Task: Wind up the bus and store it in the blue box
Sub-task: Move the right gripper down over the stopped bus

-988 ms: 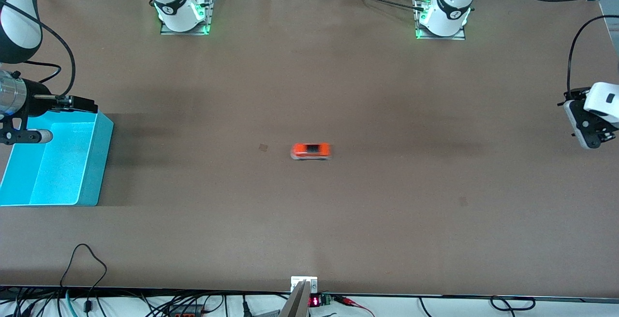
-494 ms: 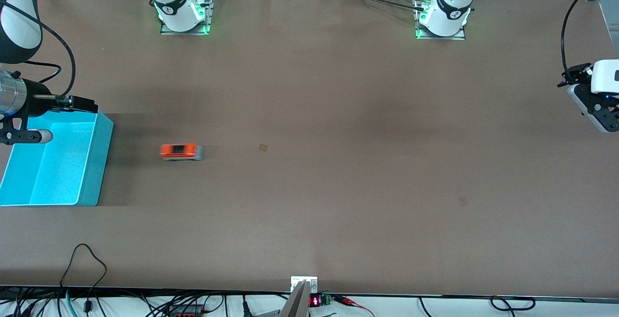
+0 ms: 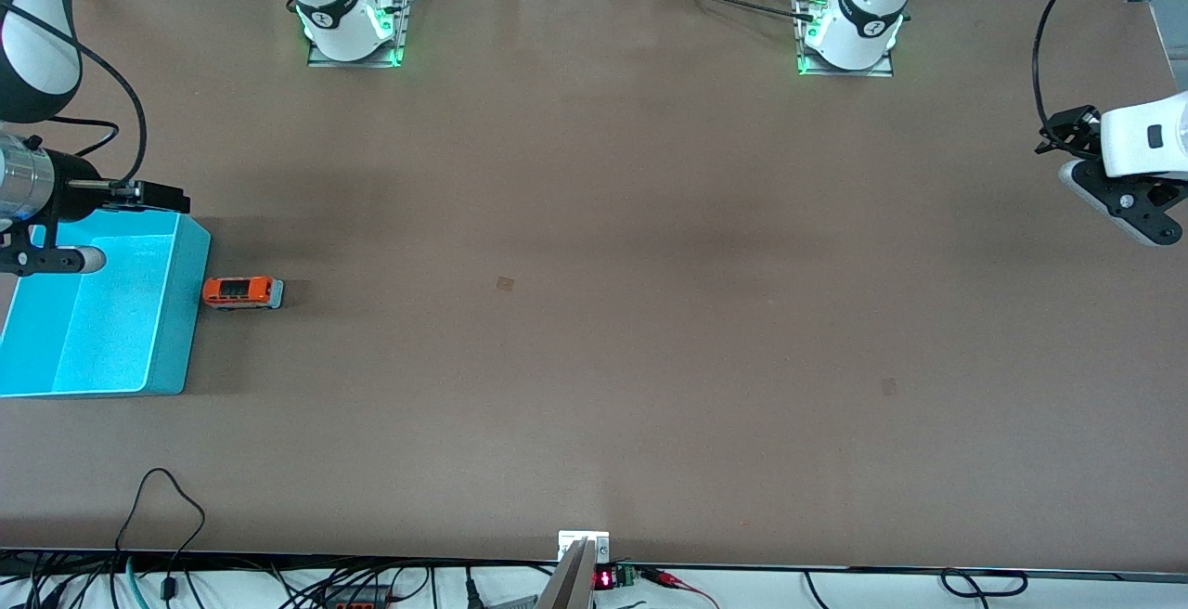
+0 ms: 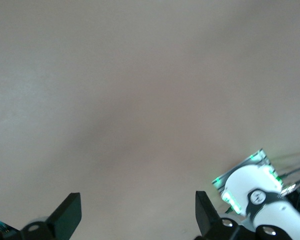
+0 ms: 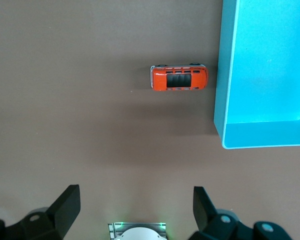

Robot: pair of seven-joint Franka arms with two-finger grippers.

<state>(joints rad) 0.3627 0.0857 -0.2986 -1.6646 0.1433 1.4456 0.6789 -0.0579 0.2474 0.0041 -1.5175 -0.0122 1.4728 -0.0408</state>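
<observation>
The small orange-red toy bus (image 3: 242,292) sits on the brown table (image 3: 594,358) just beside the bright cyan plastic open-top box (image 3: 176,312) — outside its wall, at the right arm's end; whether they touch is unclear.

Both arms white with black joint bands; bases (image 3: 351,26) on metal plates, glowing green. Black end effector fingers (image 5: 66,204). Black cables (image 3: 1053,43) loop off wrists.

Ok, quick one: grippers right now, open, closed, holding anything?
Left gripper: open, empty, over bare table.
Right gripper: open, empty, above the bus beside the blue box.
</observation>
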